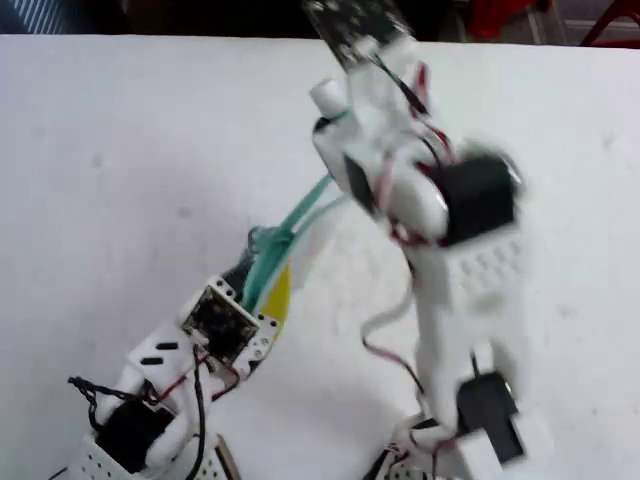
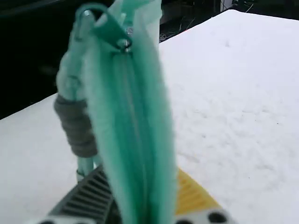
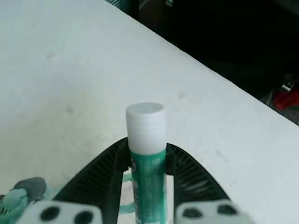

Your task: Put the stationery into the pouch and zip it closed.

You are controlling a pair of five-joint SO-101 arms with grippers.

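Holder: left gripper (image 2: pixel 140 201), jaws clamped on mint-green translucent zip pouch (image 2: pixel 133 140), toward white table's (image 1: pixel 120 150) front edge.
Axis: pouch runs from those jaws toward far edge.
Carrier: right gripper (image 3: pixel 147 156), jaws pinching green white-capped glue stick (image 3: pixel 146 126), near pouch's far end.

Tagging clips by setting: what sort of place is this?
Likely a robotics lab or workshop bench: a plain white tabletop, two white robot arms with exposed wiring, and tangled cables in the dark room behind.
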